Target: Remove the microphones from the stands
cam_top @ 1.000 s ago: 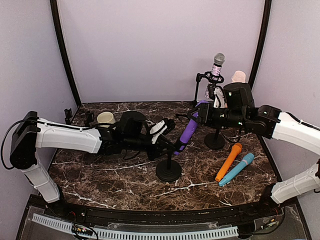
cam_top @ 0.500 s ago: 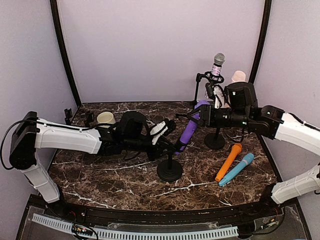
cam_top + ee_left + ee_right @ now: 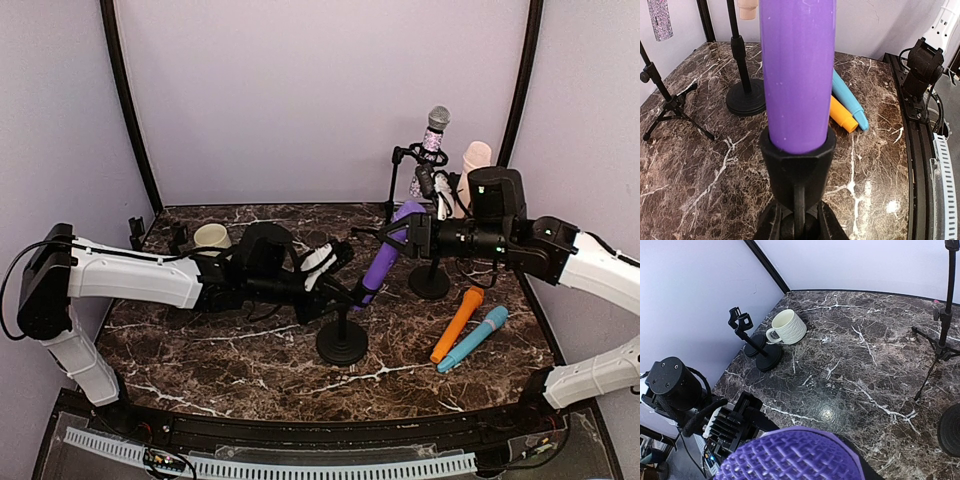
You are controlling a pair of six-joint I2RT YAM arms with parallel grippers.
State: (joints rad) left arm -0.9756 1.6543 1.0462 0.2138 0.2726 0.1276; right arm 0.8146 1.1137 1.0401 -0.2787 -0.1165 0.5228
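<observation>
Your purple microphone (image 3: 381, 260) sits in the black clip (image 3: 797, 162) of the round-based stand (image 3: 341, 346), near the middle of the tabletop (image 3: 230, 350). It leans so that its head points up, far and to the right. In the left wrist view its lower body is seated well down in the clip.

Your left fingers (image 3: 769, 226) are clenched on the stand just under the clip, and the left arm reaches in low from the left. Your right fingers (image 3: 398, 236) are grasping the purple microphone at its head end, with the right arm coming in from the right. The right wrist view shows only the purple mesh head at its bottom edge, not the fingers themselves.

To the right of the stand, an orange microphone (image 3: 458, 323) and a blue microphone (image 3: 473, 338) lie side by side on the tabletop, touching or nearly so. Farther back on the right, a second round-based stand (image 3: 430, 283) carries a pale pink microphone (image 3: 477, 158), partly hidden by your right arm. A tripod stand (image 3: 398, 180) beside it holds a glittery silver microphone (image 3: 434, 130).

At the far left, a white mug (image 3: 211, 236) stands upright next to a small stand (image 3: 760, 352) with an empty clip.
</observation>
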